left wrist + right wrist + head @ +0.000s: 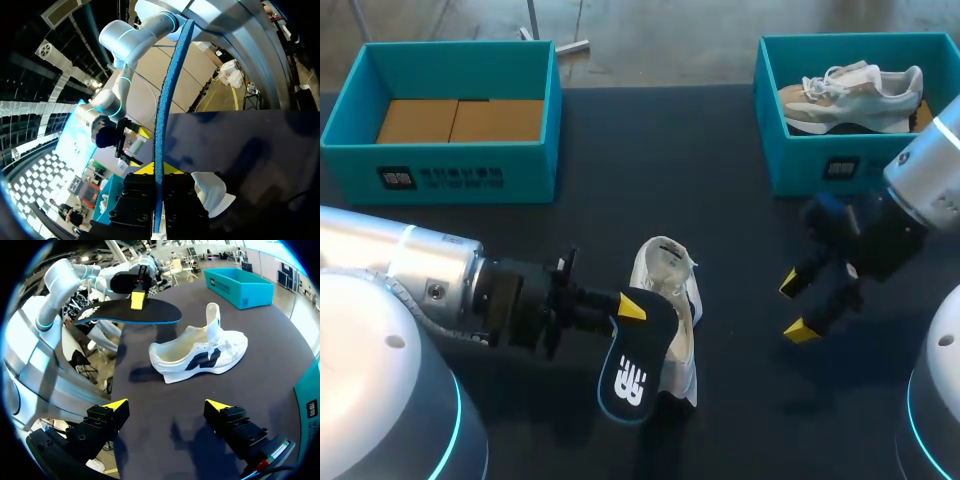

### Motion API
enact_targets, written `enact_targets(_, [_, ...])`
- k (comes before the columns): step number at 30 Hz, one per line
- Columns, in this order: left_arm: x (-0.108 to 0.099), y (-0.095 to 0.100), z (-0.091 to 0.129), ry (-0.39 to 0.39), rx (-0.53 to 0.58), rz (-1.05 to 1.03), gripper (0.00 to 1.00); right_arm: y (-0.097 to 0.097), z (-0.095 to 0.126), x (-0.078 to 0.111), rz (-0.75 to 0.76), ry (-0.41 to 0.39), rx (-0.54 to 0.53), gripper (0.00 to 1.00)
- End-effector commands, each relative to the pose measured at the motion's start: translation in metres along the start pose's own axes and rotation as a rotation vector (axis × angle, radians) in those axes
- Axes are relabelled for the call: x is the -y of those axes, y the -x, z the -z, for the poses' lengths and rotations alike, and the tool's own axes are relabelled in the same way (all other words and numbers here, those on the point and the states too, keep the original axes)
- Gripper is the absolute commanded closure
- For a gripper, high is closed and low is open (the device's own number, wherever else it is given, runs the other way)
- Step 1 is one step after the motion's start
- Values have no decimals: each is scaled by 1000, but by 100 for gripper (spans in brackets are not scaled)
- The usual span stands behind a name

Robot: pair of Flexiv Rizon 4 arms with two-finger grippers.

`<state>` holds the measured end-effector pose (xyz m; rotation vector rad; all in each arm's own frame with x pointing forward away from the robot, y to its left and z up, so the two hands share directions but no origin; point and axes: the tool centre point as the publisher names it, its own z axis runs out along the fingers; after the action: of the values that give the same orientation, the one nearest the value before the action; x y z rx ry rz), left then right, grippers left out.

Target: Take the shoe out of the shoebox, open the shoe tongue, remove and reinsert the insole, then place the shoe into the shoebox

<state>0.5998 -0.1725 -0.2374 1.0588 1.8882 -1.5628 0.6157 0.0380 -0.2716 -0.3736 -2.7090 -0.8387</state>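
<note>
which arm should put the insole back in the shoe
Left. The left gripper is shut on the insole, holding it close beside the white shoe. The right gripper is open and empty, off to the shoe's side.

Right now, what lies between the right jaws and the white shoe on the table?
Only bare dark table from the right jaws to the shoe, clearest in the right wrist view.
</note>
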Motion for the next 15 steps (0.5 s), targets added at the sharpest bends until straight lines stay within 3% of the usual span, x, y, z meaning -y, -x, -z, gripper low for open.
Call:
enact_targets(1, [1,-1,-3,5,-12,8,100,-6,-1,-5,20,-22,21,0])
enact_targets(15, [5,-8,-2,-4,54,242,100,-8,-45,-3,102,-126,140,0])
